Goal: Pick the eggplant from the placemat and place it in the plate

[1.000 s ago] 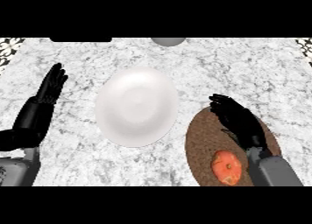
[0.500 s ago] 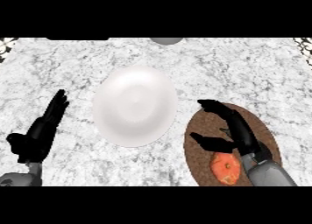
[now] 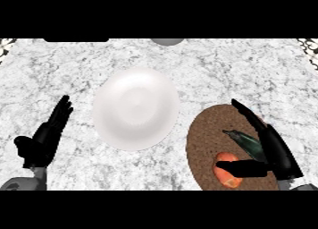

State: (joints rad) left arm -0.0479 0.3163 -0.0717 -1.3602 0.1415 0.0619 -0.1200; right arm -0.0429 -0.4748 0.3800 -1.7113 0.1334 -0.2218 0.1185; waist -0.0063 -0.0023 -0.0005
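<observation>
Eggplant (image 3: 246, 142) lies dark and slim on the brown round placemat (image 3: 211, 129) at the right of the counter, not yet lifted. The right hand (image 3: 270, 150) is over it with fingers stretched out straight and the thumb reaching inward across the mat; the fingers run along the eggplant's outer side and the thumb sits below it, so the vegetable lies in the gap between them. Nothing is curled round it, so the hand reads as open, set for a grasp and not holding. Whether any finger touches the eggplant I cannot tell.

Just beside the thumb, at the near part of the same mat, lies an orange-red vegetable (image 3: 229, 175), partly hidden by the thumb. It is no part of the task and sits close enough that closing the hand could brush it.

To the left of the mat, apart from it on the marble counter (image 3: 254, 76), stands the white plate (image 3: 136, 108), with nothing on it. Further left, the left hand (image 3: 46, 136) rests open with fingers up, near the lower left edge.

By my reading the task is in its early stage: the reach is made, while the grasp, the lift, the carry leftward to the plate and the release all remain.
</observation>
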